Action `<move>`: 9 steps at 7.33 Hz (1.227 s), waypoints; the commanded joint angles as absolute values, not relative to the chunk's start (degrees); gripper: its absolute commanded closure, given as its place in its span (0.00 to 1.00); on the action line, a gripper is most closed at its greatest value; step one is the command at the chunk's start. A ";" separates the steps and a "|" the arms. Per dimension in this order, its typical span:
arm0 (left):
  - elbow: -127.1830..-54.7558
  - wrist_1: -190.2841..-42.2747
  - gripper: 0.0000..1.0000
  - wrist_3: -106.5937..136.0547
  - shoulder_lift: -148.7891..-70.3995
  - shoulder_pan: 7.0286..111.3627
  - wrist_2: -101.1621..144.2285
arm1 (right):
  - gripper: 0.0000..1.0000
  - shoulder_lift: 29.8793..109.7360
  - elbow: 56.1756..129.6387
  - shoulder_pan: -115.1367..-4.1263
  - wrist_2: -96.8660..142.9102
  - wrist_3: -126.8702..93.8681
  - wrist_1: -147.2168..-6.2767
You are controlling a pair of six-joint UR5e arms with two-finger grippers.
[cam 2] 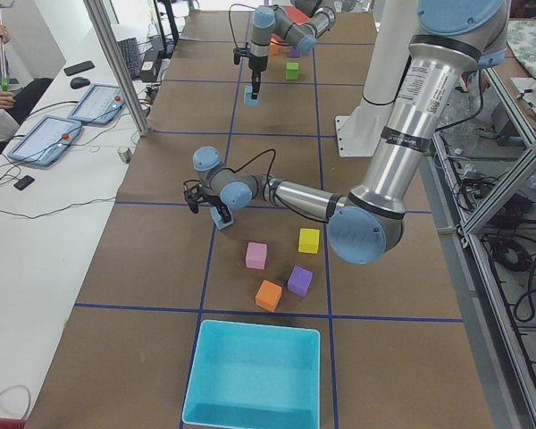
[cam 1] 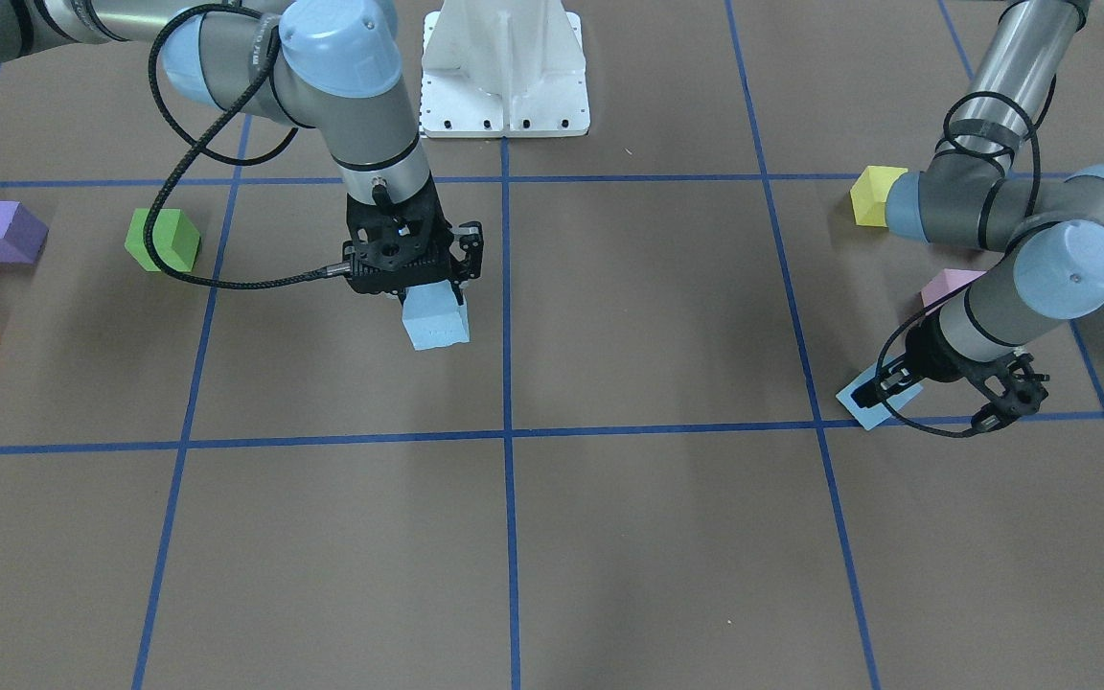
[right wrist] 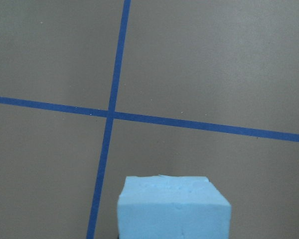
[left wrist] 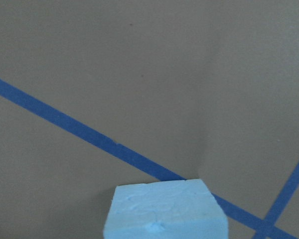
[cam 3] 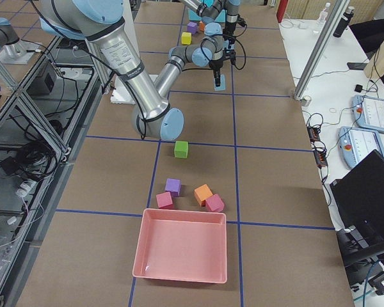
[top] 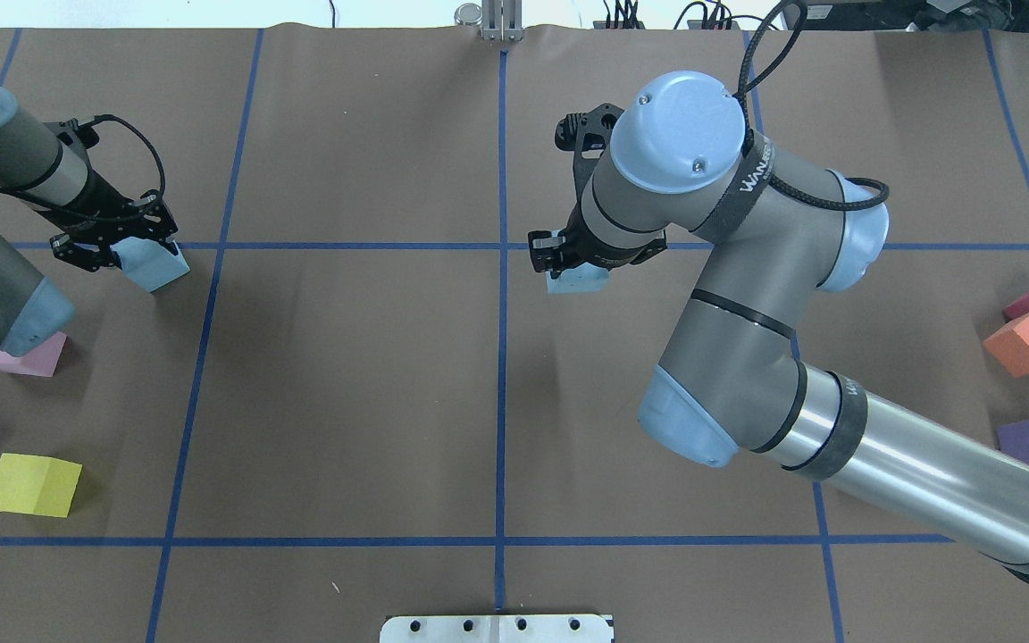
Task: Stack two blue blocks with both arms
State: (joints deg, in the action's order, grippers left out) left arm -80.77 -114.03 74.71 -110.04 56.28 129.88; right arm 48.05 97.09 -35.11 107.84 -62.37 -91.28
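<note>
Pale sky-blue matte foam cube point(right wrist: 173, 206) fills the bottom of the right wrist view, faces finely pitted, edges crisp. It is clenched by the right arm's black two-finger gripper point(cam 1: 429, 292) out in front of the white fixed base point(cam 1: 504, 67), a little toward its right-arm side. The second sky-blue foam cube point(left wrist: 164, 209) sits tilted in the grasp of the left arm's black gripper point(top: 126, 252), far off toward the base's left-arm side (whether either cube clears the table I cannot tell). Between them runs a wide stretch of brown paper point(cam 1: 657, 316) crossed by blue tape lines point(cam 1: 506, 287). A pink foam cube point(top: 32, 359) lies near the left-held cube, on its base side; a yellow foam cube point(top: 32, 484) lies closer to the base still.
</note>
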 commanded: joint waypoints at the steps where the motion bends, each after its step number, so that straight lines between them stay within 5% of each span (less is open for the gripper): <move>1: -84.62 -112.16 0.53 71.66 -110.39 57.39 130.17 | 0.44 41.18 86.90 -32.54 107.49 -63.81 -91.32; 4: -93.31 -95.67 0.55 68.47 -118.11 57.13 129.38 | 0.44 39.99 83.85 -29.62 105.91 -63.81 -90.97; 9: -95.80 -95.45 0.55 66.53 -119.61 57.04 129.29 | 0.42 40.52 83.59 -29.71 106.35 -63.63 -90.79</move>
State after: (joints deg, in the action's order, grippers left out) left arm -95.66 -95.50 66.94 -118.82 57.21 129.29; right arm 40.42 83.75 -29.71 106.21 -63.60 -90.84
